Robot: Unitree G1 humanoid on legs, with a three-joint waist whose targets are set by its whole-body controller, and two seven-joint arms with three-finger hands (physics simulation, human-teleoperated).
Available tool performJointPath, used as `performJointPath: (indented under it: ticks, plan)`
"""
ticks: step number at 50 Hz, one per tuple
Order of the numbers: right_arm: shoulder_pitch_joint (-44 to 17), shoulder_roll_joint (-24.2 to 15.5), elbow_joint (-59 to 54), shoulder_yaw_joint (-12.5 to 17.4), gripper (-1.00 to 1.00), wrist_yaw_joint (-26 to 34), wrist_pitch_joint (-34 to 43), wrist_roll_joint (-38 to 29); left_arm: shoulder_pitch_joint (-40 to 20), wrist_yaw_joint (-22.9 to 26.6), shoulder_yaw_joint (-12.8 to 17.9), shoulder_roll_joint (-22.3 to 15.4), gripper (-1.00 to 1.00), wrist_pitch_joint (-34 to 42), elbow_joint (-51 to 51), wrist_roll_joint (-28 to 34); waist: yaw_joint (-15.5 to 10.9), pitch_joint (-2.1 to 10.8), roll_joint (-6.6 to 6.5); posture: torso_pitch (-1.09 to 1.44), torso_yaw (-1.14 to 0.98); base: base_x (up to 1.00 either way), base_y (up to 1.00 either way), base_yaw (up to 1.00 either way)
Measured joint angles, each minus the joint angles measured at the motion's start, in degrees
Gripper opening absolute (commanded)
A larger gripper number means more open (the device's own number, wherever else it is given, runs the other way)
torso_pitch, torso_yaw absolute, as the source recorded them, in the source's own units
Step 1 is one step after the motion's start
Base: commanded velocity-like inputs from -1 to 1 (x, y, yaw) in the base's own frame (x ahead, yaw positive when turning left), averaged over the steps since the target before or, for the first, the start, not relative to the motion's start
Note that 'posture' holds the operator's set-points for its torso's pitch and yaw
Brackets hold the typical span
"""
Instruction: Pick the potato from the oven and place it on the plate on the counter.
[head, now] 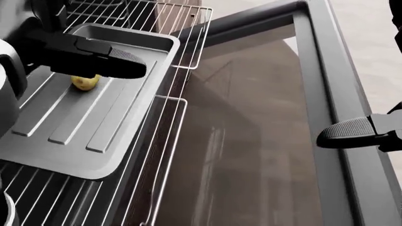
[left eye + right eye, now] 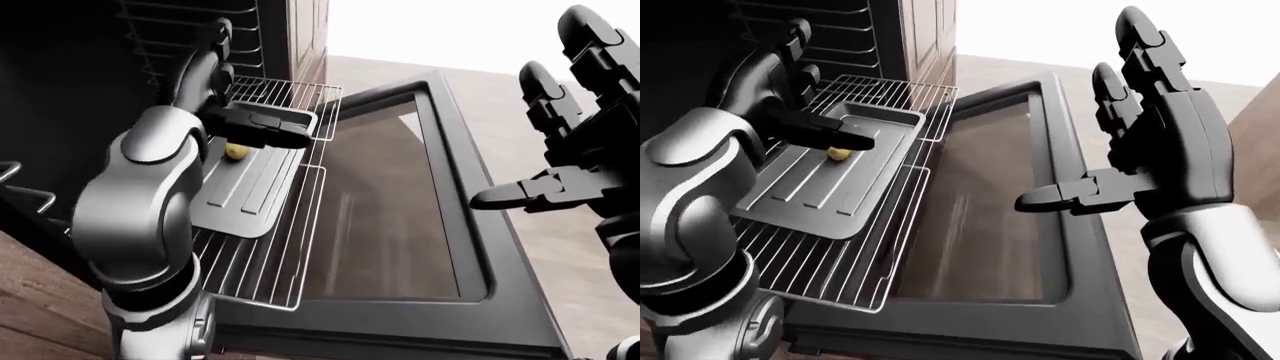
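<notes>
One potato (image 1: pixel 85 82) lies on one grey baking tray (image 1: pixel 75 136), and that tray sits on one pulled-out wire rack (image 1: pixel 164 155). One oven door (image 1: pixel 264 141) hangs open at 3 o'clock of the tray. Two hands show: the left hand (image 2: pixel 805 112) and the right hand (image 2: pixel 1140 142), each with three fingers.

Kitchen: open oven door (image 2: pixel 400 202), wire rack (image 2: pixel 270 247), baking tray (image 1: pixel 81 122), wood cabinets (image 2: pixel 930 37).

Kitchen floor and cabinet by bright light.
A pale floor (image 2: pixel 560 247) runs to the right; a brown wood cabinet (image 2: pixel 930 34) stands at top, with white glare (image 2: pixel 1040 26) beside it.
</notes>
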State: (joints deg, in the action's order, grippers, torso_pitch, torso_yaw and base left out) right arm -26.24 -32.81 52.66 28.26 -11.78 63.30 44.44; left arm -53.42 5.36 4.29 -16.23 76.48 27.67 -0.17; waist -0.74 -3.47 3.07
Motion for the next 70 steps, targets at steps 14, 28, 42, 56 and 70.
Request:
performJointPath:
  ticks: [14, 28, 42, 56, 70]
  plan:
    - [0.4, 0.4, 0.2, 0.2, 1.0, -0.2, -0.2, 0.0, -1.7, 2.1, -0.5, 2.8, 1.0, -18.2, -26.5, 9.1, -0.3, 0.31, -0.07, 0.0, 0.0, 0.0, 0.0, 0.0]
    - [0.9, 0.9, 0.5, -0.2, 1.0, 0.5, -0.4, -1.1, -4.2, -0.3, -0.8, 4.2, 1.0, -27.7, -41.7, 13.7, -0.1, 0.83, 0.17, 0.0, 0.0, 0.0, 0.0, 0.0]
    - [0.6, 1.3, -0.2, -0.5, 1.0, 1.4, -0.5, -2.6, -4.1, -2.5, 0.4, 3.5, 1.0, -38.1, -57.4, 12.8, -0.1, 0.89, 0.11, 0.0, 0.0, 0.0, 0.0, 0.0]
    - [1.2, 2.5, -0.3, -1.0, 1.0, 2.8, -0.9, -4.7, -3.2, -3.2, -0.4, 3.7, 1.0, -44.4, -64.0, 14.0, 0.0, 1.32, -0.08, 0.0, 0.0, 0.0, 0.0, 0.0]
    - [1.4, 3.5, -0.4, -1.6, 1.0, 4.2, -1.1, -7.0, -3.2, -4.8, -0.7, 3.4, 1.0, -48.7, -71.3, 17.9, 0.1, 1.58, -0.13, 0.0, 0.0, 0.0, 0.0, 0.0]
